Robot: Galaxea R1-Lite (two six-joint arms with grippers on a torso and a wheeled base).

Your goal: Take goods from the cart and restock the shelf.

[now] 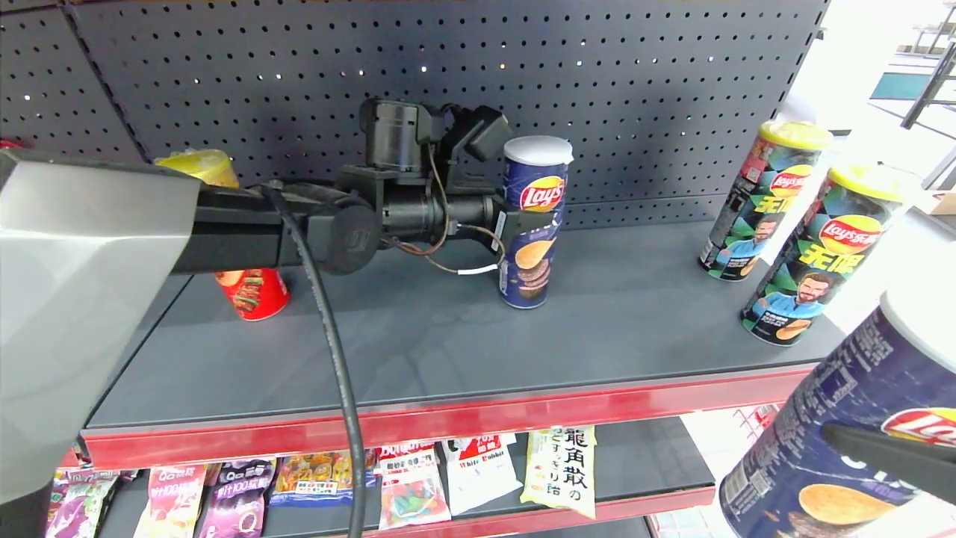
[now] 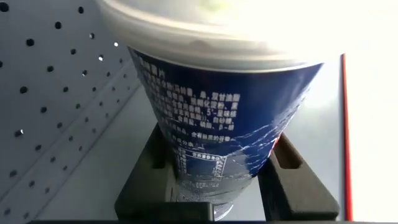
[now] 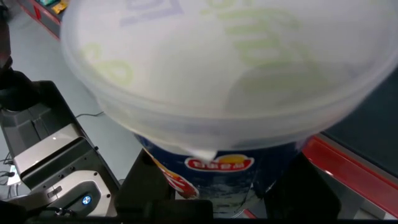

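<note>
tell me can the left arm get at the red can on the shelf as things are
Probably not. The left gripper is shut on the blue can mid-shelf, and the forearm crosses in front of the red can. It would need to release and draw back first.

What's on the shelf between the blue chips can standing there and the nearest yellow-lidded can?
Nothing: in the head view, bare grey shelf board lies between the white-lidded blue chip can and the yellow-lidded green-and-black can.
</note>
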